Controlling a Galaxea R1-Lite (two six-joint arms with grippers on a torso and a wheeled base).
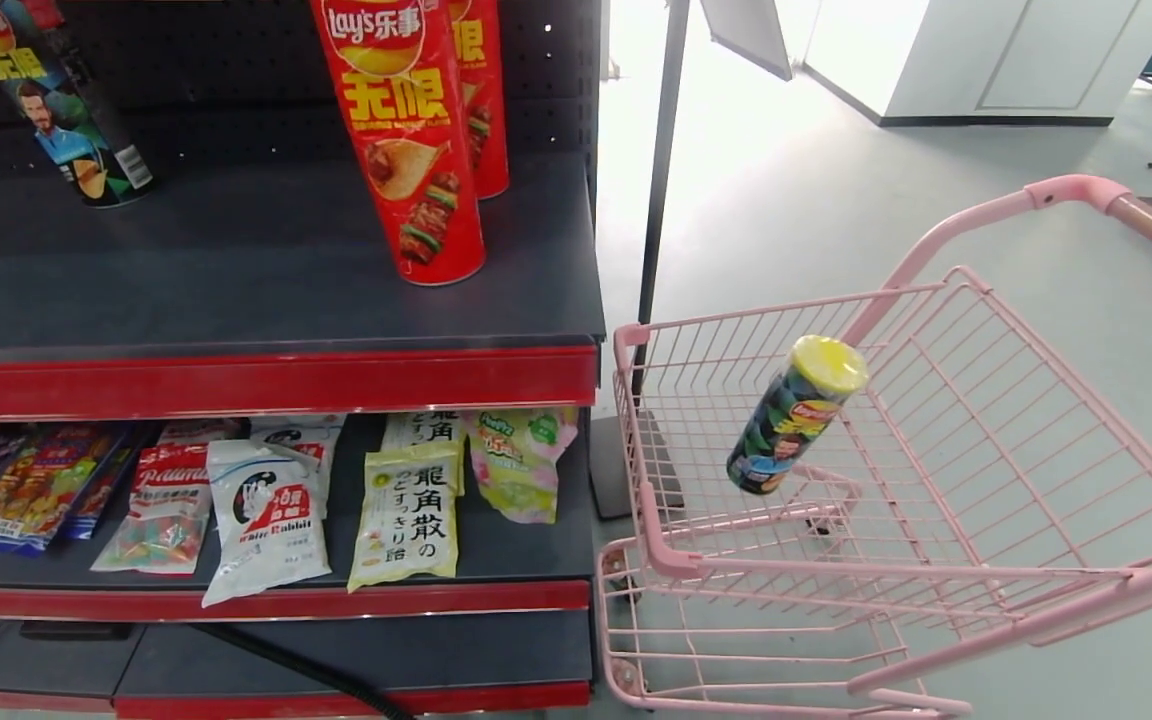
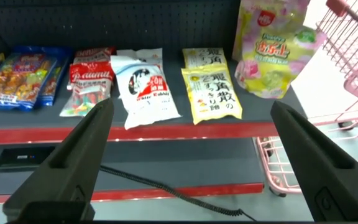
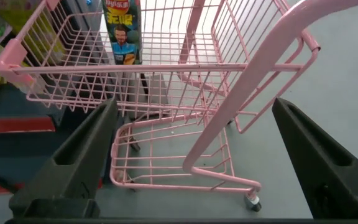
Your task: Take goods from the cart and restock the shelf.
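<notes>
Logging the pickup step, as I see it from the console.

Item: one chip can (image 1: 798,415), yellow lid, dark printed body, standing on end inside the pink cart (image 1: 652,530), toward the basket side nearest the shelf.

Right gripper (image 3: 194,106): fingers spread wide, holding nothing, outside the cart with the handle frame between it and the can.

Left gripper (image 2: 191,107): also spread and empty, facing the candy bags (image 2: 210,90) on the lower shelf beside the cart.

Method, my judgement: I would bring the right gripper in over the cart's top rim, never through the wire. I would close across the can's body below the lid, then lift straight until its base clears the rim.

Edges to mind: the cart's wire walls, its raised handle (image 1: 1081,190), the dark pole (image 1: 661,160) just beside the cart, and the shelf's red front lip.

Open room: the upper shelf board (image 1: 236,290), beside and above the cart, has bare surface on the side of the red chip cans (image 1: 406,150) away from the cart.
</notes>
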